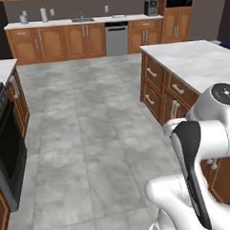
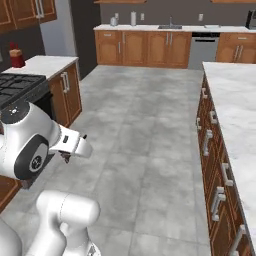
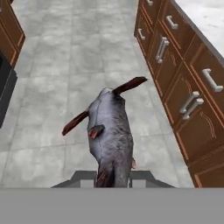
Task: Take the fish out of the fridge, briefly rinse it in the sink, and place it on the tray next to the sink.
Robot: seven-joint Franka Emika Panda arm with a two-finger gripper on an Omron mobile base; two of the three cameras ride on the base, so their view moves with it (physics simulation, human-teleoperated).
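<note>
A grey fish (image 3: 111, 131) with dark red fins and tail hangs over the tiled floor in the hand view. My gripper (image 3: 113, 178) is shut on its near end, and the body hides most of the fingers. Far across the room, the sink (image 1: 82, 19) (image 2: 170, 26) with its thin faucet sits in the back counter. Right of the sink lies a small pale flat shape (image 1: 117, 16); it is too small to tell whether it is the tray. A tall grey unit (image 2: 55, 30) stands past the stove; I cannot tell if it is the fridge.
An island counter (image 1: 195, 60) (image 2: 235, 100) with wooden drawers (image 3: 183, 87) runs along the right. A black stove (image 1: 3, 132) (image 2: 20, 85) stands on the left. Open grey floor (image 1: 88, 113) stretches between them to the back cabinets and a dishwasher (image 1: 116, 38).
</note>
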